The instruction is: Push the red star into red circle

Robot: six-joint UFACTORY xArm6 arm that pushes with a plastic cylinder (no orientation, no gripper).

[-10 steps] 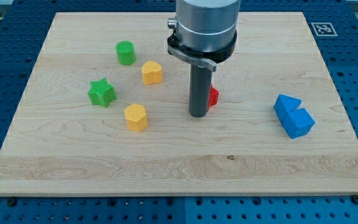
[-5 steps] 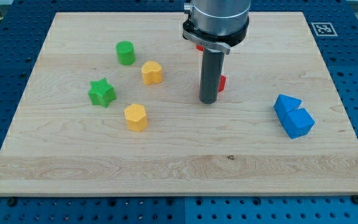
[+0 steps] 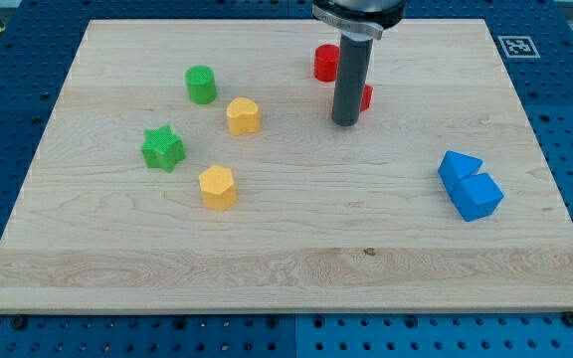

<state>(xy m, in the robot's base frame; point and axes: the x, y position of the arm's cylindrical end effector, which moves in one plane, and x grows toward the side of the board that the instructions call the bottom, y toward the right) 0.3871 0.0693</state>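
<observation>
The red star [image 3: 365, 97] lies at the view's upper middle, mostly hidden behind my rod, with only its right edge showing. My tip [image 3: 345, 122] rests on the board just below-left of the star and touches it. The red circle [image 3: 325, 62] stands up-left of the star, partly hidden by the rod, a short gap away from the star.
A green cylinder [image 3: 201, 85], a green star [image 3: 162, 148] and two yellow blocks [image 3: 243, 115] [image 3: 217, 186] lie at the view's left. Two blue blocks [image 3: 470, 183] lie together at the right. The wooden board [image 3: 286, 259] sits on a blue perforated table.
My tip has moved up and slightly right across the board, pushing the red star with it toward the top. The red circle has come into sight.
</observation>
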